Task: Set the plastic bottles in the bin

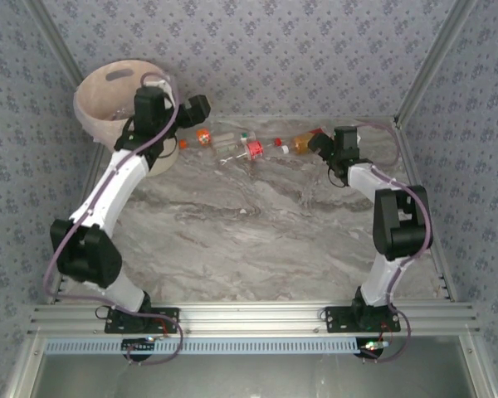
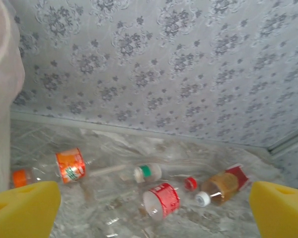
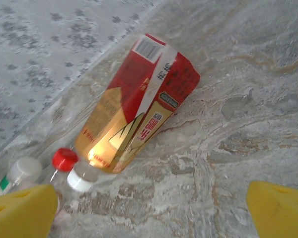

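Right end effector wide and empty; I'd centre it over the red-labelled amber bottle mid-frame, rotate to straddle its labelled body crosswise, then close.

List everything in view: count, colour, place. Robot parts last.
Round cream-beige plastic bin: one, far-left corner.
Clear plastic bottle with orange label: one, lying nearest the bin.
Clear bottle with green band: one, white cap, mid-row.
Clear bottle with red label: one, mid-row.
Amber bottle with red label: one, white cap, right end of the row.
Other clear plastic in the row: count unclear.
Grey marble table: one.
Left gripper: yellow fingers, open, facing the row.
Right gripper: yellow fingers, open, by the amber bottle.
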